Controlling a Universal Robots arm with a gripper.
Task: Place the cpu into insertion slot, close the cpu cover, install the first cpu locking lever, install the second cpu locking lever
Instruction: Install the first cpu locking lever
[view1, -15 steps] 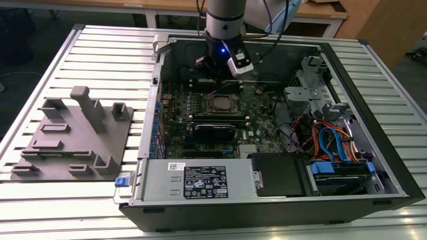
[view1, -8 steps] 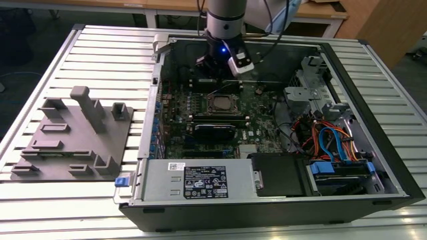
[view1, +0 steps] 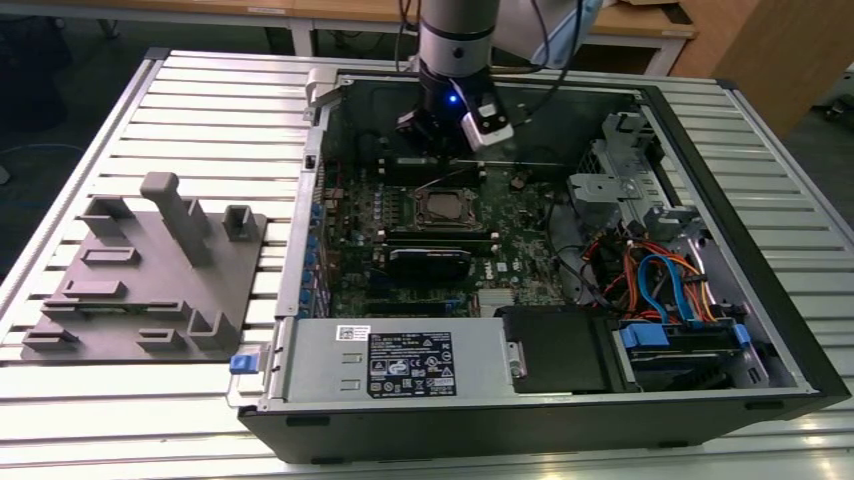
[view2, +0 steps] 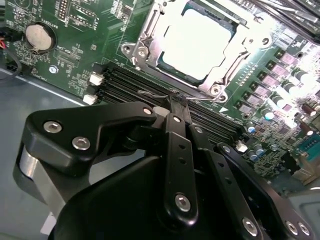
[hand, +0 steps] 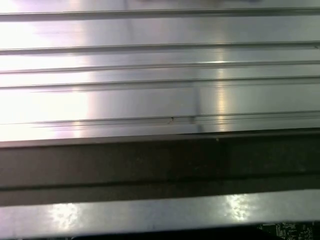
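The cpu (view2: 197, 42) lies flat in the insertion slot (view1: 441, 208), its silvery top glaring under the light. The cpu cover (view2: 150, 27) is folded down around it as a silver frame. A thin wire locking lever (view2: 150, 92) runs along the socket's edge beside the long memory slots. My gripper (view2: 177, 100) has its black fingers (view2: 172, 145) pressed together, the tips right at that lever's hooked end; whether they touch it I cannot tell. In the exterior view the gripper (view1: 441, 150) hangs inside the open computer case, just behind the socket.
A grey fixture block (view1: 147, 270) stands on the slatted aluminium table (hand: 150, 90) at the exterior view's left. Inside the case are a black card (view1: 427, 262), the power supply (view1: 387, 365), coloured cables (view1: 667, 280) and a coin battery (view2: 40, 36).
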